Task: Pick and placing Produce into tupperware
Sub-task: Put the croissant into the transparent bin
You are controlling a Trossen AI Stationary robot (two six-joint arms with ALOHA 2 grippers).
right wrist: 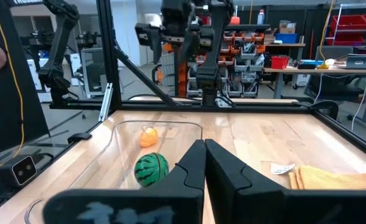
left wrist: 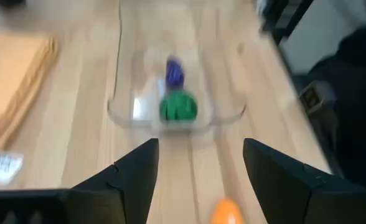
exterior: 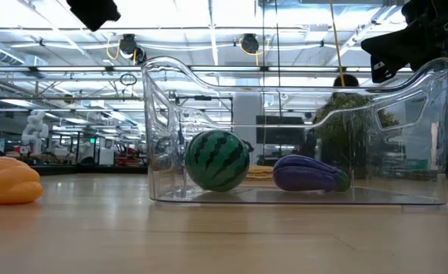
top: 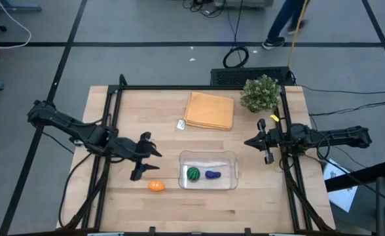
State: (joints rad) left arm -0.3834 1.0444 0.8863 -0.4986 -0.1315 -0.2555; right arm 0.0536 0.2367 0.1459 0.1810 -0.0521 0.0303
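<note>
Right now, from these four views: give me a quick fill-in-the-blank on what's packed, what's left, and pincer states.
1. The tupperware holds the watermelon ball and the ____.
2. The orange piece lies on the ____, outside the tupperware.
3. The left pincer, fingers ____, hangs above the orange piece.
4. The right pincer, at the table's right edge, is ____.

Missing: eggplant; table; open; shut

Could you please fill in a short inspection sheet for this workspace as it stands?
Surface: wooden table, dry.
Job's things: green ball and eggplant inside the tupperware; orange piece outside, on the table.
Clutter: folded cloth, potted plant, paper tag.
Grippers: left gripper open near the orange piece; right gripper shut, waiting at the table's right edge.
Cables: coils on the floor.
Surroundings: person's legs passing.
</note>
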